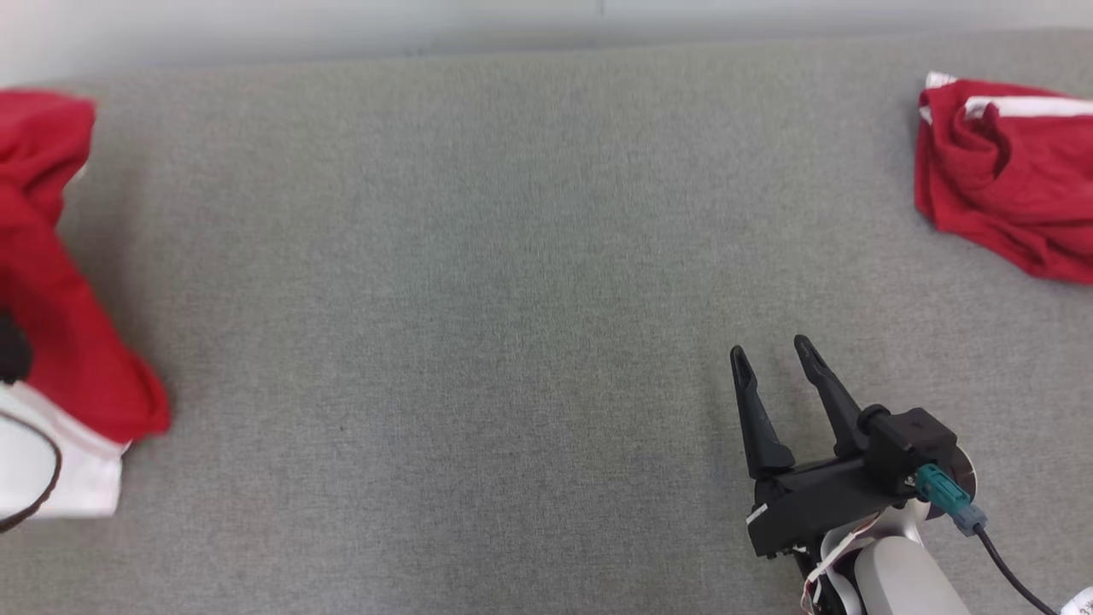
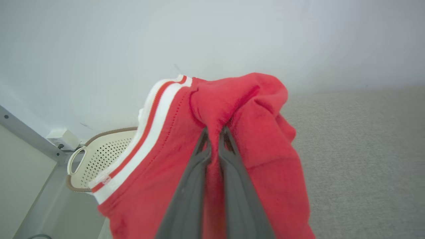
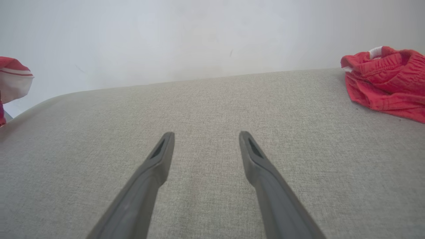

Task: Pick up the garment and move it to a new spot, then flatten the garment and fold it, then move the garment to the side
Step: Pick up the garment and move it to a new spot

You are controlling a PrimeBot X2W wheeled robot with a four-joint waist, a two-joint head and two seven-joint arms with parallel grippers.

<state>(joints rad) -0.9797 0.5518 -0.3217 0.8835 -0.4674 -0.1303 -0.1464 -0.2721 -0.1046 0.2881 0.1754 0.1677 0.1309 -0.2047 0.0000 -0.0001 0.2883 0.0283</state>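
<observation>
Far left of the head view: red garment (image 1: 60,325) with a white band at its low end, bunched and hanging by the left edge of the grey cloth surface (image 1: 478,256); can't tell if its hem touches the surface; left wrist view has the garment (image 2: 259,142) draped over and around the left gripper (image 2: 215,132), the two dark fingers (image 2: 189,186) pressed almost together with a fold of red cloth pinched between them, so it has a firm hold; white band with a thin red stripe runs down the cloth on that view's left; behind it, lower left in that view, a pale perforated basket (image 2: 99,156) with a brown rim and a loop handle, down beside the surface, next to a grey frame bar (image 2: 30,132); white wall (image 2: 212,33) behind; middle of the head view is bare grey surface; lower right of it, the right gripper (image 1: 770,347) with fingers pointing up the view, jaws fully open, nothing between them; teal connector (image 1: 939,491) and black cable on its wrist; right wrist view shows the same right gripper (image 3: 206,134) spread, holding nothing, low over the surface (image 3: 212,99), contact can't be told; far right, other red piece (image 1: 1008,171) with white trim lying crumpled on the surface near its back edge, well apart from both grippers; same piece (image 3: 385,79) at upper right of the right wrist view.
</observation>
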